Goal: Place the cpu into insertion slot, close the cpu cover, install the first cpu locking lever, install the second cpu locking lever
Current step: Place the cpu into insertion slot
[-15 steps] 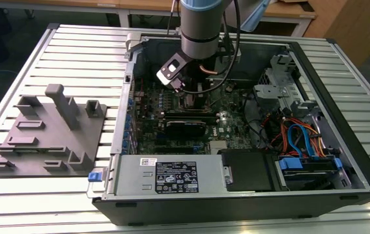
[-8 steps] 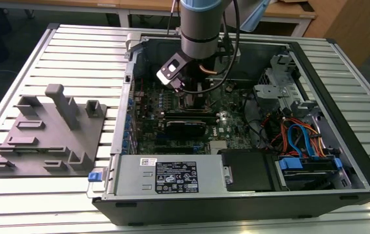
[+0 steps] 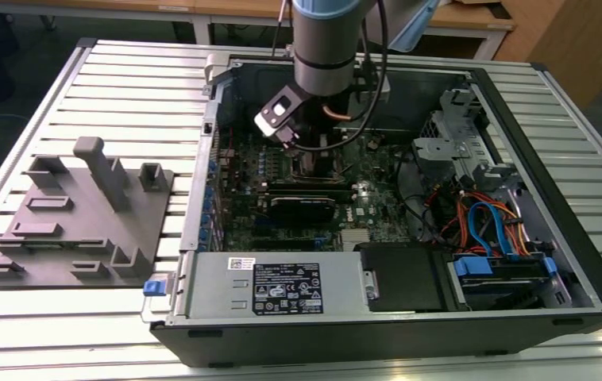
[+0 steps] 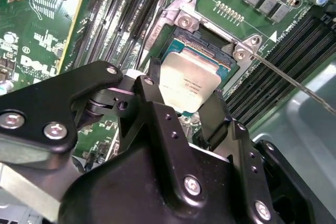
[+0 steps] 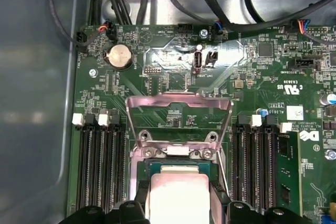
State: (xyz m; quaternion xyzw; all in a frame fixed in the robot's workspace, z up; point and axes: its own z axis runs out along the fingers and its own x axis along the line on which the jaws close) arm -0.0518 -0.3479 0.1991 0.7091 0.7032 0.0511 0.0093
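jaws clasp cpu (image 4: 189,80), lying flat over insertion slot (image 4: 209,38).

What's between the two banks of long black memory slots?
First wrist view: the square black socket and silver-topped square chip, silver frame cover raised.

Holds arm (image 3: 328,36) near vertical at upper centre of the exterior view; points gripper (image 4: 186,88) downward; clamps black fingers (image 4: 153,82) on opposite edges of the cpu (image 4: 191,74).
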